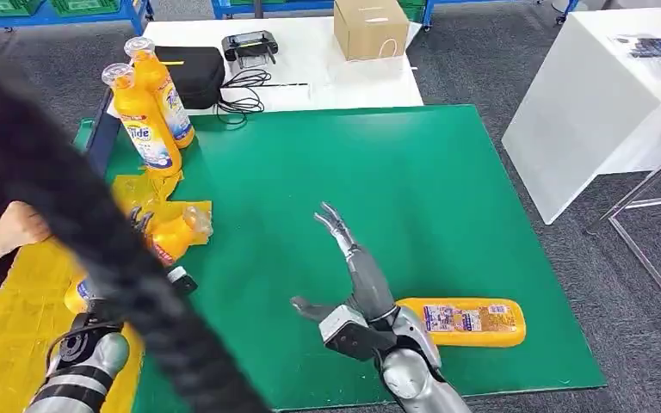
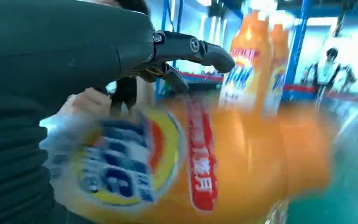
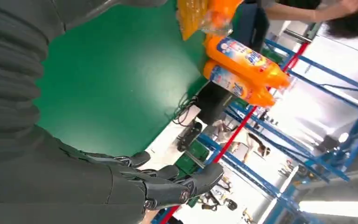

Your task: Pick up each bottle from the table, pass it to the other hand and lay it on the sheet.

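My left hand [image 1: 142, 222] is open, letting go of an orange detergent bottle [image 1: 174, 239] low over the edge of the yellow sheet [image 1: 13, 327], cap toward the green mat [image 1: 310, 163]. In the left wrist view the fingers [image 2: 186, 46] arch over this blurred bottle [image 2: 191, 163]. My right hand [image 1: 346, 258] is open over the mat's middle, fingers spread, holding nothing. A second bottle [image 1: 469, 320] lies flat by my right forearm near the front edge. Two bottles [image 1: 148, 107] stand upright at the mat's far left corner, also in the right wrist view [image 3: 242, 70].
A thick black strand [image 1: 95, 232] crosses the head view and hides most of my left hand. A person's hand [image 1: 19, 225] rests at the sheet's left side. Behind the mat lie a black bag [image 1: 194, 73], cables and a cardboard box [image 1: 370, 26]. A white table [image 1: 602, 95] stands at the right.
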Tool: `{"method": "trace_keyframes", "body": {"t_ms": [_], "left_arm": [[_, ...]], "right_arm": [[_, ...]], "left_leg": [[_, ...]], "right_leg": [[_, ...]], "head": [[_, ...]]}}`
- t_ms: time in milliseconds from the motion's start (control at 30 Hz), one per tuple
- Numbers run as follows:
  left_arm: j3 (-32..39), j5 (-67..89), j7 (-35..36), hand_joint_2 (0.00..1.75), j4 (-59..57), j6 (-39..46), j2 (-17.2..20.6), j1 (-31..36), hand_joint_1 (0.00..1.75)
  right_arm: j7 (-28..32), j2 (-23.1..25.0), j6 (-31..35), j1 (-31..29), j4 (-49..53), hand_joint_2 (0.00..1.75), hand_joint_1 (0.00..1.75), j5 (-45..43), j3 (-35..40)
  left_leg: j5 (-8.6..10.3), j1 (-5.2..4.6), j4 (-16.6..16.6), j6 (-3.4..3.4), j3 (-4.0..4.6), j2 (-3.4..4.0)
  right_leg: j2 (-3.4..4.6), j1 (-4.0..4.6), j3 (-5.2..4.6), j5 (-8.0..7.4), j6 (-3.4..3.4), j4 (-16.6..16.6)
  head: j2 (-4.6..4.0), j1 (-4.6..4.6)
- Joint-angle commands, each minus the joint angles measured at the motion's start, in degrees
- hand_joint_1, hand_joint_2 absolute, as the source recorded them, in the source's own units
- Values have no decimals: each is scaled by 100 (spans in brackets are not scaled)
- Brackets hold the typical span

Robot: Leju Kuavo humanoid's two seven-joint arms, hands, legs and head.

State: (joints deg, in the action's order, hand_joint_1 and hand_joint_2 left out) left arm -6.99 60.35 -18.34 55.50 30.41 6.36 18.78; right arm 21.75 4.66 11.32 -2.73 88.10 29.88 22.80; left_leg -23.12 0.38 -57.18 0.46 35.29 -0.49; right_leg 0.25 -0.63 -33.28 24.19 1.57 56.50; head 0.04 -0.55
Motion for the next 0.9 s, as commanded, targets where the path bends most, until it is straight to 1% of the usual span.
{"method": "trace_keyframes", "body": {"t_ms": [33,67,167,300,333,400,433,500,533,567,600,633,667,700,733,800,867,900], "left_arm": [[-53,780,315,0,1054,433,14,-262,0],[-61,846,355,0,1019,416,35,-247,0],[-30,893,391,0,846,431,79,-188,0],[-29,891,388,0,836,441,77,-187,0],[-19,905,367,0,846,550,69,-194,0],[74,1128,334,0,1054,959,-1,-314,0],[178,1076,215,175,1187,959,-89,-387,0],[208,-428,-385,175,1692,818,-311,-612,0],[277,-1203,-640,175,2049,454,-409,-756,0],[418,-2313,-877,175,2474,-222,-570,-918,0],[527,-2527,-906,175,2670,-415,-642,-1009,0],[561,-2498,-899,175,2733,-469,-671,-1030,0],[561,-2498,-899,175,2733,-469,-671,-1030,0],[561,-2498,-899,175,2733,-469,-671,-1030,0],[605,-2889,-936,175,2732,-763,-720,-1033,0],[933,-4075,-983,175,2869,-1791,-875,-1190,0],[1179,-4856,-838,175,2930,-2496,-988,-1371,0],[1240,-5036,-830,175,2933,-2667,-1006,-1441,0]], "right_arm": [[-61,-203,-19,-111,-474,175,0,127,37],[-63,-204,-19,-116,-477,175,0,137,43],[-70,-202,-22,-138,-496,175,0,162,67],[-72,-202,-22,-137,-497,175,0,166,70],[-74,-204,-21,-139,-497,175,0,170,73],[-85,-219,-15,-125,-506,175,0,188,91],[-98,-233,-7,-120,-503,175,0,207,103],[-226,-432,-57,-75,-448,175,0,492,219],[-342,-614,-172,-39,-406,175,0,714,307],[-414,-844,-276,-10,-396,175,0,987,397],[-404,-929,-285,42,-391,175,0,1052,365],[-361,-948,-284,61,-399,175,0,1064,324],[-361,-948,-284,61,-399,175,0,1064,324],[-361,-948,-284,61,-399,175,0,1064,324],[-370,-997,-328,44,-406,175,0,1149,363],[-591,-1371,-386,73,-406,175,0,1655,410],[-780,-1731,-373,129,-464,175,0,2038,290],[-784,-1842,-364,155,-489,175,0,2091,208]], "left_leg": [[-13,10,-4,1,-18,2],[-6,5,-1,0,-8,4],[-14,11,-3,0,-23,6],[-6,5,2,0,-12,5],[-11,8,0,0,-20,6],[-6,3,2,0,-13,4],[-20,12,-1,-1,-32,10],[-14,7,-1,1,-20,9],[-16,8,-2,2,-22,8],[-19,8,-2,3,-25,5],[-9,4,-1,3,-10,-2],[-14,5,-2,5,-16,-4],[-8,4,-1,3,-7,-5],[-16,8,-4,5,-18,-6],[-9,2,-1,4,-9,-6],[-12,3,-3,5,-8,-5],[-24,6,-6,7,-24,9],[-8,-5,4,5,-10,-2]], "right_leg": [[-5,12,26,8,-3,-9],[0,5,12,3,-2,-5],[-2,13,29,8,-5,-10],[1,6,16,2,-3,-7],[0,9,26,7,-5,-9],[0,4,16,4,-2,-6],[1,14,39,12,-7,-13],[4,8,26,8,-2,-9],[2,9,30,9,-2,-11],[-2,10,35,12,-2,-12],[-7,5,17,6,1,-8],[-11,7,26,10,2,-12],[-9,5,15,5,1,-9],[-13,10,30,11,1,-14],[-10,4,16,6,2,-10],[-7,4,18,7,1,-9],[3,11,36,11,-1,-16],[-4,-1,15,4,2,-11]], "head": [[0,0],[0,0],[0,0],[0,0],[0,0],[0,0],[0,0],[0,0],[0,0],[0,0],[0,0],[0,0],[0,0],[0,0],[0,0],[0,0],[0,0],[0,0]]}}
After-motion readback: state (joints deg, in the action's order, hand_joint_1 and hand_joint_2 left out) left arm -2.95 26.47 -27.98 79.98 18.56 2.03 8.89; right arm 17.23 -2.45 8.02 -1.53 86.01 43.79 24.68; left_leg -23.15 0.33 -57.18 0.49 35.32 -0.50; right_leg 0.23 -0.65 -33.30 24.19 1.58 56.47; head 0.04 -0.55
